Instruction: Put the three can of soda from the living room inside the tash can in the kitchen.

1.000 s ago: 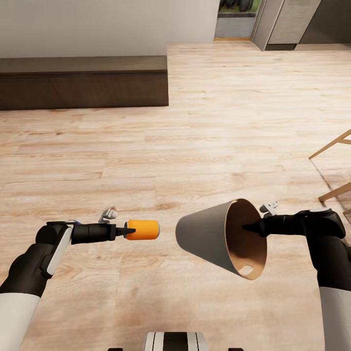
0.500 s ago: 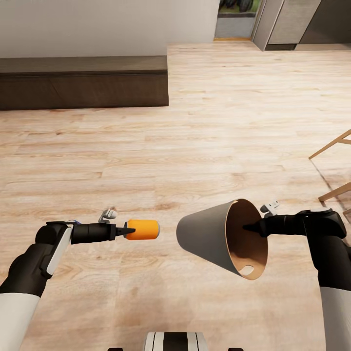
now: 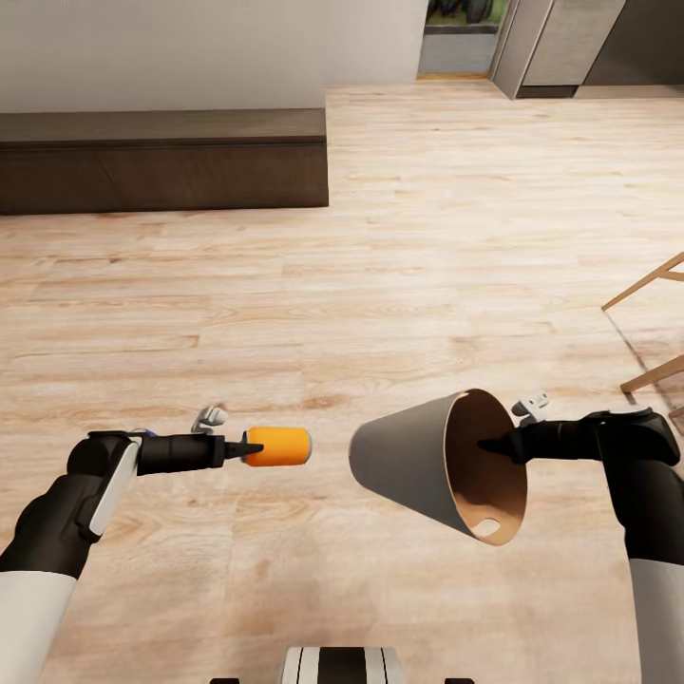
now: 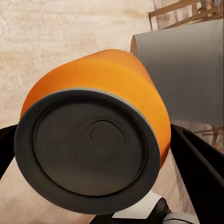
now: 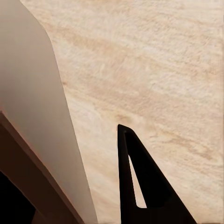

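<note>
Orange can of soda [image 3: 278,446]: lying sideways in the air above the wooden floor [image 3: 380,256], its dark end facing the left wrist camera
Left gripper [image 3: 243,448]: fingers pinching the can's end from both sides
Trash can [image 3: 418,465]: tipped on its side, brown opening turned toward the right arm, narrow base pointing at the can, just apart from it
Right gripper [image 3: 489,444]: clamped on the bin's rim, one finger inside
Bench [image 3: 161,157]: far left, against the wall

Your L wrist cam: orange can [image 4: 100,135] lying sideways, dark round end facing lens, black fingers [image 4: 198,163] either side, clamped on it. Grey bin [image 4: 186,74] wall just beyond can, apart from it. Light wood floor [image 4: 56,37] behind; wooden chair legs [image 4: 179,8] further off.
</note>
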